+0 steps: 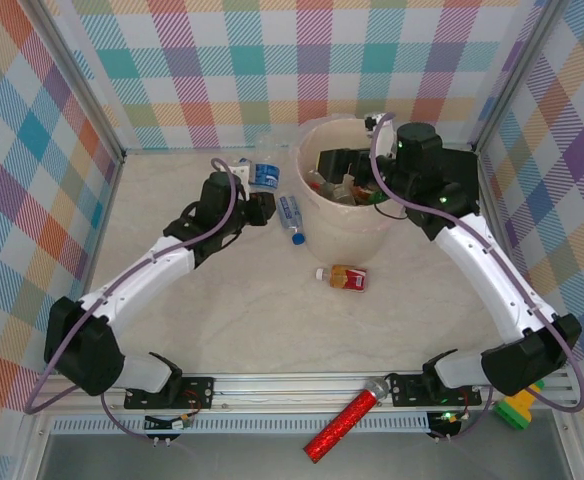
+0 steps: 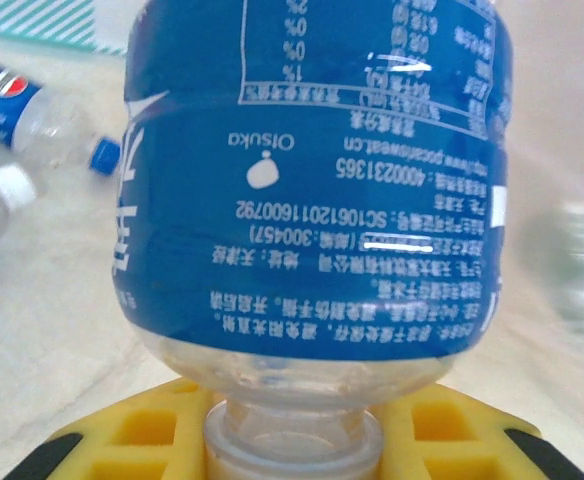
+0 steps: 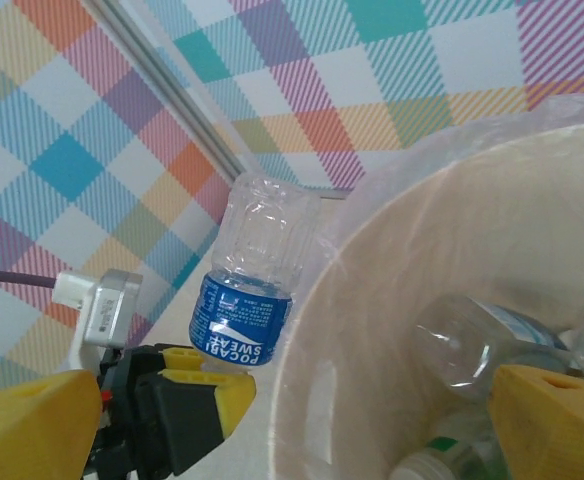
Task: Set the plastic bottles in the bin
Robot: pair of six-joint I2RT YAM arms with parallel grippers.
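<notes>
My left gripper is shut on the neck of a clear plastic bottle with a blue label, held base-up just left of the beige bin. The right wrist view shows this bottle and the left gripper beside the bin's rim. My right gripper hangs open over the bin's mouth, its yellow fingers wide apart. Several bottles lie inside. On the table lie a blue-label bottle and a red-label bottle.
More bottles lie at the back left of the table. A red glittery tube rests on the front rail, and a yellow-green item sits at the front right. Plaid walls close in the back and sides.
</notes>
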